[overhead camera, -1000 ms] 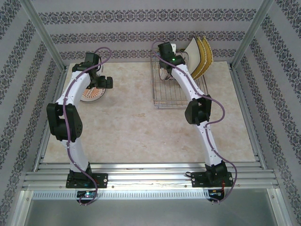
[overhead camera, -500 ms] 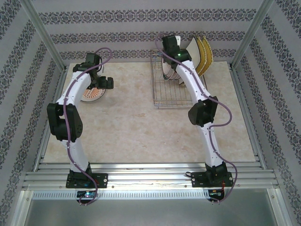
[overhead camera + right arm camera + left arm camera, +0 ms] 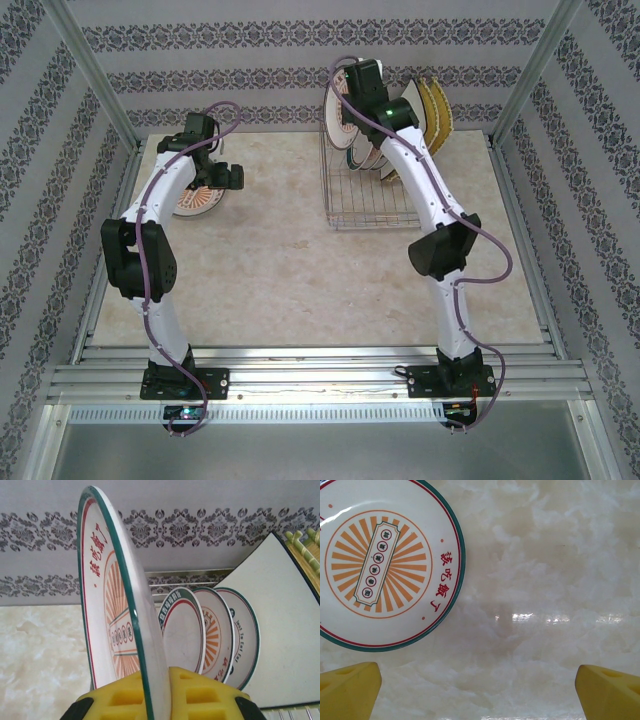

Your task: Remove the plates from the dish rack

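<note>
Right wrist: grasping upright sunburst plate (image 3: 117, 610) by lower rim with right gripper (image 3: 160, 692). Top external: holding it raised over far end of dish rack (image 3: 365, 205). Standing on edge in rack: three round plates (image 3: 215, 630), white square plate (image 3: 285, 625), yellow plates (image 3: 306, 542). Left wrist: hovering with left gripper (image 3: 479, 687) spread wide, empty, above table (image 3: 545, 555), beside flat plate (image 3: 380, 565).

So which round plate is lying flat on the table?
The plate by the left end effector. The others stand on edge: three in the dish rack, one in the right end effector.
</note>
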You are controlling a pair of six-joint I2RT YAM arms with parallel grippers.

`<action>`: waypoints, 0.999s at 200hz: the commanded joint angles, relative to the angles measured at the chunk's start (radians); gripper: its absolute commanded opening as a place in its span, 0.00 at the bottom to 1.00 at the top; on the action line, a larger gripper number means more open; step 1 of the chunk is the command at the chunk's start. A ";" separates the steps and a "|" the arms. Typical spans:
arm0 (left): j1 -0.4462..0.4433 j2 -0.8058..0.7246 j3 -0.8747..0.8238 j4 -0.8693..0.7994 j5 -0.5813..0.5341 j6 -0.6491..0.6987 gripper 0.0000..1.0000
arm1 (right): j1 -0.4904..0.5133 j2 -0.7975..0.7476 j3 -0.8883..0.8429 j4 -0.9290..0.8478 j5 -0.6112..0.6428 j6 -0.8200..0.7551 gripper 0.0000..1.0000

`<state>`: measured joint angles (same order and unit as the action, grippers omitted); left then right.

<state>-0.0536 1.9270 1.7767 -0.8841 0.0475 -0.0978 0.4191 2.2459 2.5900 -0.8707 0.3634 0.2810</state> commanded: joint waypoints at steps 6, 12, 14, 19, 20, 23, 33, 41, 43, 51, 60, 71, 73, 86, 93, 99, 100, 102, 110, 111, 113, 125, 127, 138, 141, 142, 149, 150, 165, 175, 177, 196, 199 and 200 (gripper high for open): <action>-0.020 -0.009 0.017 -0.042 -0.018 -0.008 1.00 | -0.011 -0.129 -0.131 0.067 -0.135 0.010 0.00; -0.022 -0.008 0.018 -0.042 -0.018 -0.008 1.00 | -0.019 -0.154 -0.176 0.081 -0.193 0.022 0.00; -0.022 -0.008 0.017 -0.043 -0.017 -0.008 1.00 | -0.022 -0.162 -0.191 0.085 -0.211 0.027 0.00; -0.022 -0.010 0.018 -0.044 -0.019 -0.008 1.00 | -0.028 -0.184 -0.230 0.099 -0.268 0.038 0.00; -0.021 -0.011 0.018 -0.044 -0.019 -0.008 1.00 | -0.029 -0.189 -0.240 0.100 -0.280 0.041 0.00; -0.022 -0.011 0.018 -0.044 -0.018 -0.008 1.00 | -0.034 -0.203 -0.268 0.115 -0.311 0.048 0.00; -0.024 -0.011 0.019 -0.044 -0.019 -0.008 1.00 | -0.042 -0.259 -0.380 0.181 -0.405 0.068 0.00; -0.025 -0.011 0.021 -0.046 -0.021 -0.008 1.00 | -0.053 -0.301 -0.476 0.247 -0.480 0.090 0.00; -0.025 -0.010 0.021 -0.046 -0.021 -0.008 1.00 | -0.056 -0.313 -0.498 0.263 -0.503 0.096 0.00; -0.026 -0.011 0.023 -0.048 -0.021 -0.008 1.00 | -0.070 -0.349 -0.582 0.330 -0.587 0.136 0.00; -0.027 -0.012 0.024 -0.050 -0.021 -0.008 1.00 | -0.090 -0.382 -0.674 0.404 -0.678 0.180 0.00; -0.027 -0.012 0.025 -0.051 -0.021 -0.007 1.00 | -0.109 -0.411 -0.765 0.483 -0.764 0.227 0.00; -0.026 -0.012 0.026 -0.051 -0.021 -0.007 1.00 | -0.111 -0.415 -0.782 0.498 -0.777 0.235 0.00; -0.029 -0.013 0.025 -0.051 -0.024 -0.007 1.00 | -0.131 -0.442 -0.884 0.602 -0.853 0.290 0.00; -0.030 -0.015 0.026 -0.052 -0.025 -0.007 1.00 | -0.141 -0.453 -0.937 0.667 -0.895 0.326 0.00; -0.030 -0.014 0.026 -0.052 -0.026 -0.006 1.00 | -0.149 -0.458 -0.979 0.723 -0.930 0.358 0.00; -0.031 -0.014 0.026 -0.053 -0.027 -0.006 1.00 | -0.150 -0.459 -0.986 0.731 -0.936 0.364 0.00; -0.031 -0.014 0.026 -0.052 -0.027 -0.006 1.00 | -0.154 -0.461 -0.998 0.747 -0.944 0.374 0.00; -0.031 -0.015 0.025 -0.055 -0.029 -0.005 1.00 | -0.160 -0.464 -1.038 0.789 -0.964 0.395 0.00; -0.033 -0.015 0.025 -0.056 -0.029 -0.005 1.00 | -0.161 -0.465 -1.040 0.791 -0.965 0.398 0.00; -0.034 -0.015 0.025 -0.056 -0.029 -0.005 1.00 | -0.162 -0.466 -1.050 0.797 -0.967 0.399 0.00; -0.034 -0.017 0.023 -0.056 -0.030 -0.004 1.00 | -0.168 -0.468 -1.094 0.829 -0.982 0.412 0.00; -0.035 -0.019 0.023 -0.057 -0.031 -0.004 1.00 | -0.169 -0.469 -1.102 0.837 -0.987 0.415 0.00; -0.034 -0.023 0.019 -0.056 -0.032 -0.004 1.00 | -0.174 -0.470 -1.144 0.892 -1.011 0.443 0.00; -0.034 -0.025 0.019 -0.055 -0.034 -0.004 1.00 | -0.174 -0.470 -1.153 0.902 -1.014 0.449 0.00; -0.034 -0.025 0.020 -0.055 -0.034 -0.004 1.00 | -0.175 -0.470 -1.155 0.905 -1.014 0.450 0.00; -0.034 -0.029 0.018 -0.056 -0.033 -0.003 1.00 | -0.174 -0.470 -1.166 0.903 -1.009 0.446 0.00; -0.035 -0.030 0.018 -0.055 -0.033 -0.003 1.00 | -0.174 -0.470 -1.168 0.902 -1.008 0.445 0.00; -0.037 -0.056 -0.005 -0.026 -0.032 -0.003 1.00 | -0.174 -0.470 -1.188 0.908 -1.002 0.442 0.00; -0.036 -0.085 -0.031 0.006 -0.012 -0.007 1.00 | -0.174 -0.468 -1.198 0.916 -1.004 0.443 0.00; -0.037 -0.092 -0.037 0.015 -0.004 -0.007 1.00 | -0.174 -0.468 -1.199 0.917 -1.005 0.444 0.00; -0.034 -0.170 -0.118 0.130 0.104 -0.027 1.00 | -0.174 -0.463 -1.207 0.928 -1.007 0.448 0.00; -0.034 -0.182 -0.132 0.146 0.129 -0.031 1.00 | -0.172 -0.461 -1.206 0.930 -1.009 0.448 0.00; -0.034 -0.187 -0.138 0.157 0.137 -0.033 1.00 | -0.172 -0.461 -1.206 0.930 -1.010 0.449 0.00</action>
<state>-0.0792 1.8637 1.7142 -0.8539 0.0620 -0.1020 0.2462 1.8290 1.3865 -0.0544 -0.5934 0.7052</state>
